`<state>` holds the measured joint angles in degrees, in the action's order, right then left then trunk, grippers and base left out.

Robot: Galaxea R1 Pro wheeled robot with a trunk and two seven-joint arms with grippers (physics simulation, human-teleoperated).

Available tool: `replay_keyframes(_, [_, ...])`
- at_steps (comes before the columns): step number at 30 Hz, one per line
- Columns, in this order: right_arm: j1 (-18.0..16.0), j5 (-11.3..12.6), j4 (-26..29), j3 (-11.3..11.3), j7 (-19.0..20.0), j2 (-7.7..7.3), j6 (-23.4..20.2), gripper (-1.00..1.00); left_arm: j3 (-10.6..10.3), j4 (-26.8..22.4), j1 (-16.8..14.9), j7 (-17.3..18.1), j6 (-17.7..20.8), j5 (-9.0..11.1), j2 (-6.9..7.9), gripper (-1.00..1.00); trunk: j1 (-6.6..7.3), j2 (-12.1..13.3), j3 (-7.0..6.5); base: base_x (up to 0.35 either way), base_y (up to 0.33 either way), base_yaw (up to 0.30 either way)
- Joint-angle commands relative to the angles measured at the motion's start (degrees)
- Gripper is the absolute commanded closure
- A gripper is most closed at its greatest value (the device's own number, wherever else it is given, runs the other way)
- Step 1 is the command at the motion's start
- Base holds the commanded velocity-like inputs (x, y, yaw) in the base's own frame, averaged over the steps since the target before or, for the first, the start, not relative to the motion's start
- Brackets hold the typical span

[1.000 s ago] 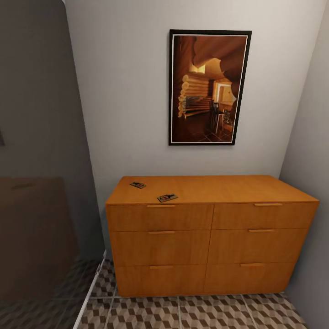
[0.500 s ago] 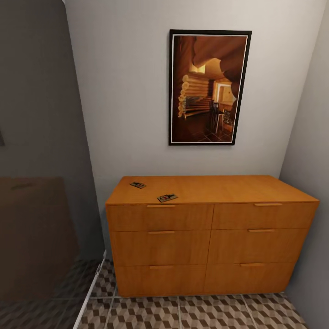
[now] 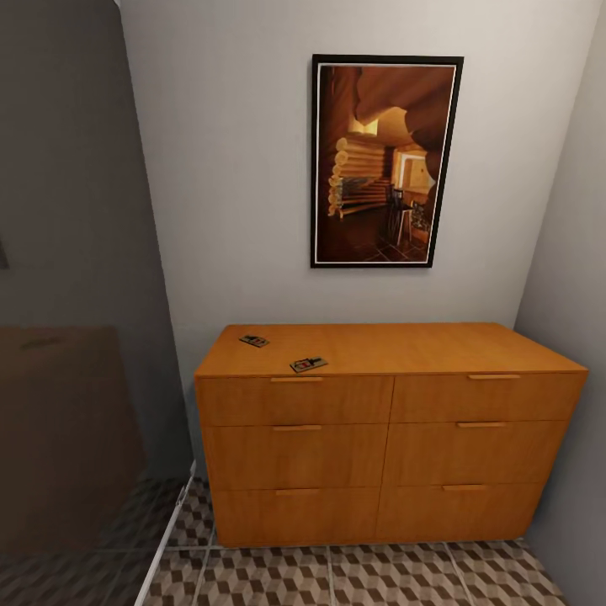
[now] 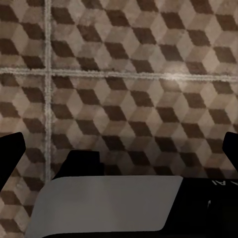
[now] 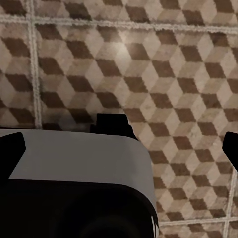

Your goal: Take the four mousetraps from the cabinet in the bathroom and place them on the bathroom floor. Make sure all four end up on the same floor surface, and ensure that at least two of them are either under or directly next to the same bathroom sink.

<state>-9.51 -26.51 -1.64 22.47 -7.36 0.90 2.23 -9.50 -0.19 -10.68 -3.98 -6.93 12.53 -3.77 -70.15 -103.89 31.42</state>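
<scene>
Here both grippers (image 4: 119, 148) (image 5: 119, 148) hang spread open, empty, pointing down over bathroom floor (image 4: 129, 74).

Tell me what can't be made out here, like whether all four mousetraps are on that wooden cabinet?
- Mousetraps: the head view shows two on the cabinet top, one near the back left, one near the front edge; their metal parts are too small to read.
- Drawer contents: hidden behind closed fronts.
- Left gripper and right gripper: fingertips cut off at the wrist views' edges, over the tiled floor.
</scene>
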Motion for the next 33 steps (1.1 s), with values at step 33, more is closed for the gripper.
replay_keyframes(33, [-0.52, -0.85, 34.02, 0.47, -0.14, 0.61, -17.88, -1.00, -0.56, -38.24, -0.13, -0.50, 21.71, -0.13, 7.03, -1.00, 0.01, -0.03, 0.06, 0.000, 0.000, 0.000])
